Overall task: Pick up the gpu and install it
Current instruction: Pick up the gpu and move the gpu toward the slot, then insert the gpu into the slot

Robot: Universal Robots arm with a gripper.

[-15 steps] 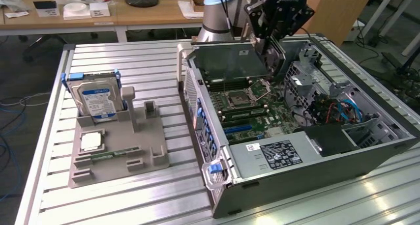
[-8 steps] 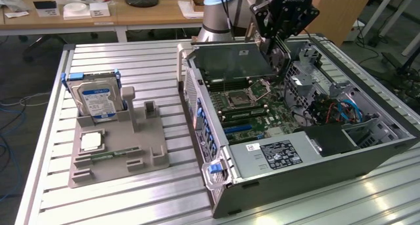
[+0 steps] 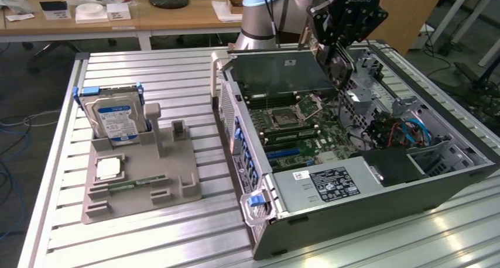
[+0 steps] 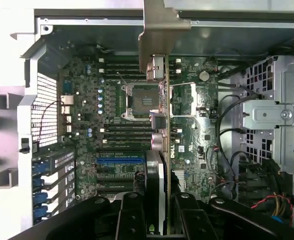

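The gpu (image 3: 336, 69) hangs edge-down over the open computer case (image 3: 437, 186), a thin dark card with my gripper (image 3: 334, 45) shut on its upper edge. In the wrist view the gpu (image 4: 159, 150) runs edge-on across the motherboard (image 4: 111, 125), with its metal bracket (image 4: 159, 30) at the far end. My gripper (image 4: 162, 212) clamps it between two black fingers (image 4: 131, 215). The card sits above the motherboard (image 3: 297, 124), apart from it. The blue expansion slot (image 4: 119, 161) lies to one side of the card; that blue slot (image 3: 285, 153) is bare.
A grey parts holder (image 3: 140, 180) on the slatted table at the exterior view's left carries a silver hard drive (image 3: 117, 119), a processor (image 3: 109, 167) and a green memory stick (image 3: 137, 184). Inside the case are a power supply (image 3: 328, 186) and loose cables (image 3: 406, 130).
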